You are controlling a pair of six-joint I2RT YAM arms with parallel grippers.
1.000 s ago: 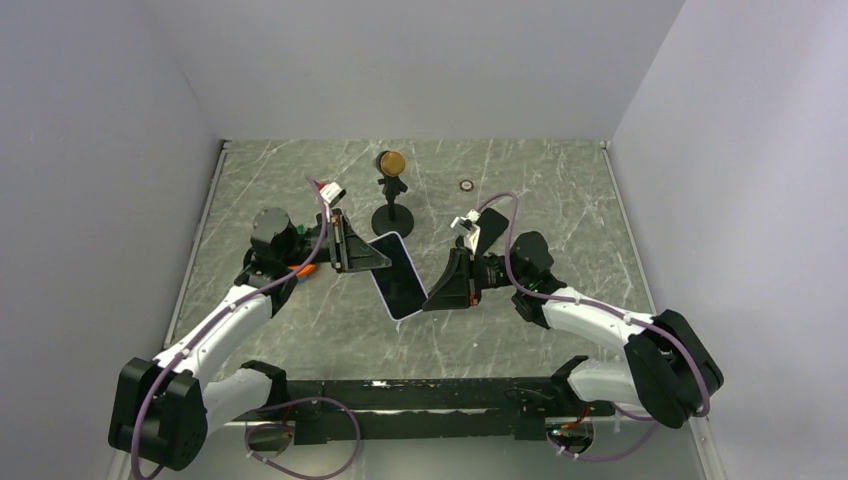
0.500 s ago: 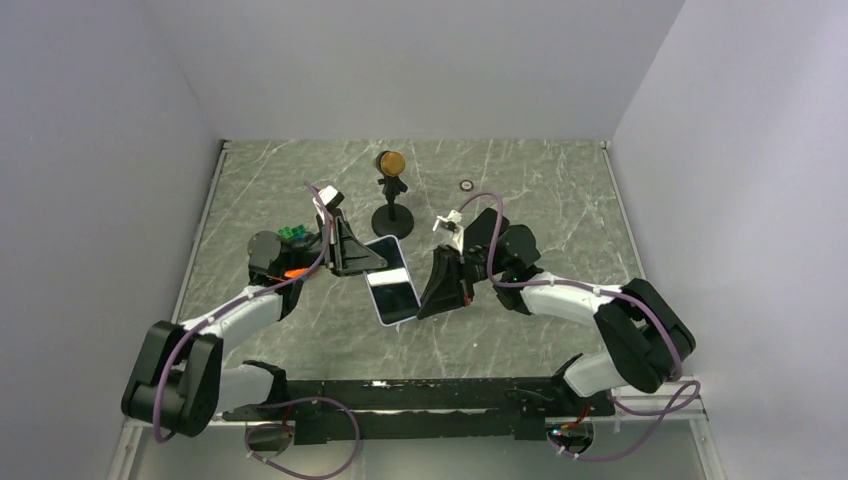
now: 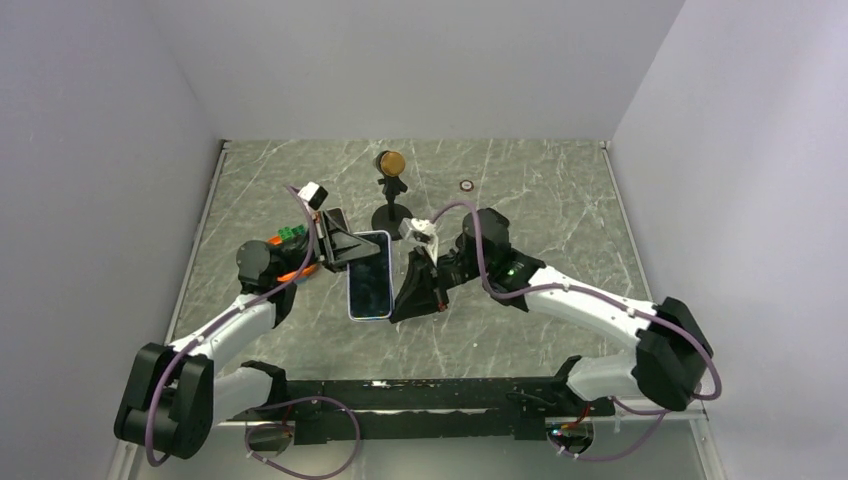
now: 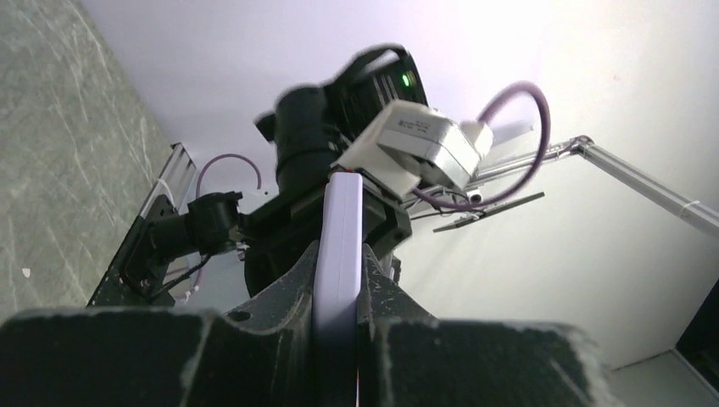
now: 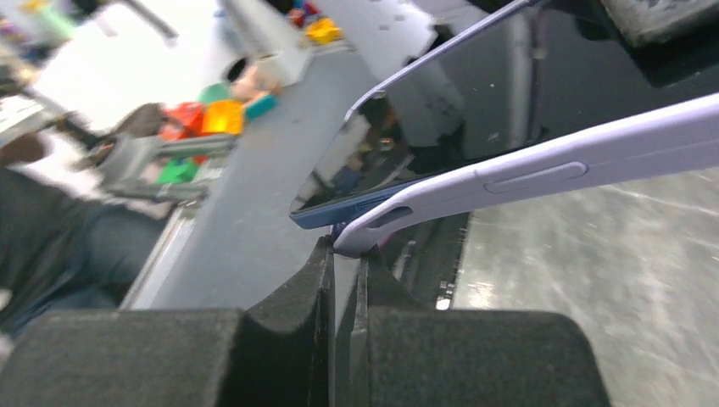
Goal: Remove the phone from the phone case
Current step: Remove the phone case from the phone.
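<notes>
The phone (image 3: 369,280), dark screen up, sits in a lavender case (image 3: 350,296) and is held above the table between both arms. My left gripper (image 3: 362,248) is shut on the cased phone's far end; in the left wrist view the case (image 4: 338,246) stands edge-on between the fingers of that gripper (image 4: 337,315). My right gripper (image 3: 393,317) is at the near right corner. In the right wrist view this gripper (image 5: 348,254) pinches the case's corner (image 5: 365,236), and the phone (image 5: 475,93) lifts away from the case (image 5: 543,174) there.
A black stand with a golden ball (image 3: 390,163) is on the table just behind the phone. A small ring (image 3: 465,185) lies further back right. Grey walls close in the left, back and right sides.
Both grippers have carried the phone to the left, and it has turned from slanted to nearly straight toward the arms. Both grippers stay shut on it.
</notes>
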